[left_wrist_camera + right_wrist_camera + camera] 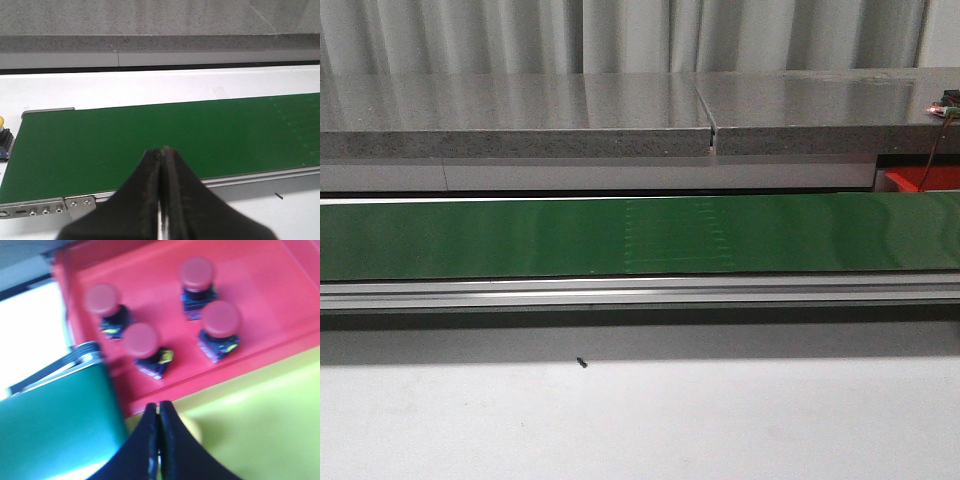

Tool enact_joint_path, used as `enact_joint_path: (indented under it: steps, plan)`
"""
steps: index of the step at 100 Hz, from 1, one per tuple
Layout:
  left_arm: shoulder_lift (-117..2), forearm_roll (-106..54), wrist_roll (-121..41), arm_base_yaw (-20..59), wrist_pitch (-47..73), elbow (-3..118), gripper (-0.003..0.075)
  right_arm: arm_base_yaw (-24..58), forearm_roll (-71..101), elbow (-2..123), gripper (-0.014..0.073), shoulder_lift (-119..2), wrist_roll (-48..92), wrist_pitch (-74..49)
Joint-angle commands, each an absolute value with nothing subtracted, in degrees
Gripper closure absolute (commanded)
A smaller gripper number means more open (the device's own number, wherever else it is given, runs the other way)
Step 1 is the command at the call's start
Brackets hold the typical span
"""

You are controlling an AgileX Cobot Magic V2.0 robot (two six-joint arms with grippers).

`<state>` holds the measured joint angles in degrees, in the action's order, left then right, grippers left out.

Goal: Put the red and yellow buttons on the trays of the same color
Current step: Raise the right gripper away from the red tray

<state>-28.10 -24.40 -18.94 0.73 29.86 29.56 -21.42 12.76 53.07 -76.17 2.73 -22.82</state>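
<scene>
Four red mushroom-cap buttons (pixel 205 295) standing in red plastic tray (pixel 260 270), upper right-wrist frame; yellow tray (pixel 260 425) lower right. Blurred yellowish blob (pixel 192 429) beside right gripper (pixel 159 412), possibly button. Both grippers' fingers pressed together, empty. Left gripper (pixel 163 157) over bare green conveyor belt (pixel 150 140); yellow-capped button (pixel 2 135) at frame's left edge.

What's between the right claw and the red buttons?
In the right wrist view, bare red tray floor and its rim separate the shut right claw from the nearest red button.
</scene>
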Motion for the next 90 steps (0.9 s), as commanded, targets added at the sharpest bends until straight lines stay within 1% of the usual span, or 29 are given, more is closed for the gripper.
enact_joint_path:
  steps: [1,21,38,52,70,80,90]
  plan:
    - [-28.2,-25.8,-19.0,1.2,26.0,31.1,0.0741,-18.6,12.7,53.1,0.0661,-69.4,5.2,-22.5]
    - [-28.2,-25.8,-19.0,1.2,26.0,31.1,0.0741,-11.3,12.7,52.9,0.0661,-60.1,6.1,-28.1]
    - [-28.2,-25.8,-19.0,1.2,26.0,31.1,0.0741,-7.8,12.7,52.9,0.0661,-55.4,8.0,-32.0]
    - [-28.2,-25.8,-19.0,1.2,26.0,31.1,0.0741,-7.2,12.7,52.1,0.0661,-51.8,8.1,-35.0]
    - [-28.2,-25.8,-19.0,1.2,26.0,31.1,0.0741,-7.3,12.7,47.2,0.0661,-46.5,7.1,-35.3]
    - [-28.2,-25.8,-19.0,1.2,26.0,31.1,0.0741,-7.3,11.0,43.5,0.0661,-43.2,2.7,-35.1]
    - [-28.2,-25.8,-19.0,1.2,26.0,31.1,0.0741,-7.2,6.4,40.0,0.0661,-39.8,-4.8,-34.1]
